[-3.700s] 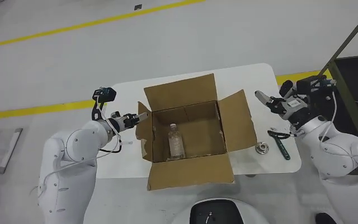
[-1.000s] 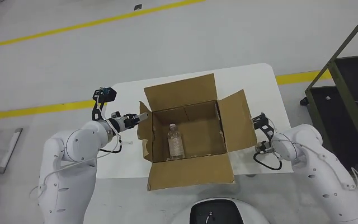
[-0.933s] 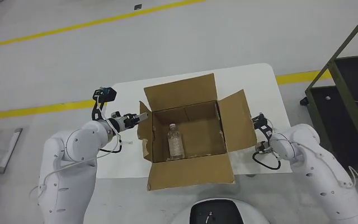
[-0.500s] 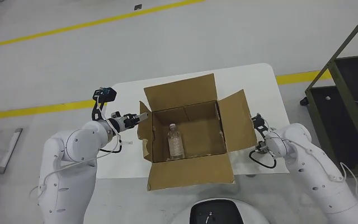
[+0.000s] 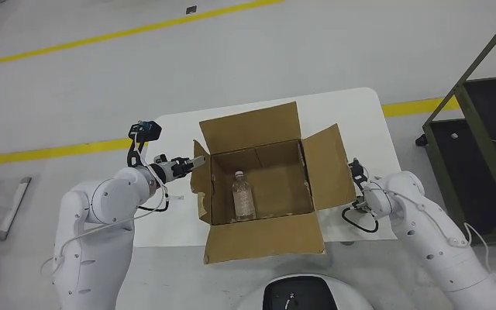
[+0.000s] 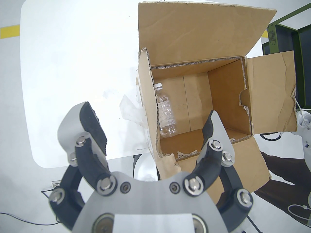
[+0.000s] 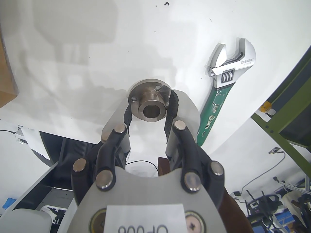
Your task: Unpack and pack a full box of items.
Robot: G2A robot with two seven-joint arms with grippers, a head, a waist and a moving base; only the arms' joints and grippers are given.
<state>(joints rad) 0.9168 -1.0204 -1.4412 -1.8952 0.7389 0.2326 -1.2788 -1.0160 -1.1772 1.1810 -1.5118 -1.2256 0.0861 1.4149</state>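
Note:
An open cardboard box (image 5: 263, 132) (image 6: 194, 25) stands mid-table with a clear plastic bottle (image 5: 243, 198) (image 6: 166, 115) lying on its floor. My left gripper (image 5: 198, 161) (image 6: 148, 115) hangs open at the box's left wall, holding nothing. My right arm (image 5: 387, 198) is low beside the box's right flap. In the right wrist view my right gripper (image 7: 150, 99) is part open around a round metal flange (image 7: 150, 110) on the table, not yet closed on it. A green-handled adjustable wrench (image 7: 222, 90) lies just beside it.
The white table (image 5: 372, 116) has bare room behind the box and to its left (image 6: 73, 49). A green metal rack (image 5: 465, 116) stands off the table's right end. Torn clear tape (image 6: 128, 112) hangs at the box's left wall.
The right arm came down from a raised pose at the right onto the flange by the box's right flap, then crept slightly toward the box. The left arm has not moved.

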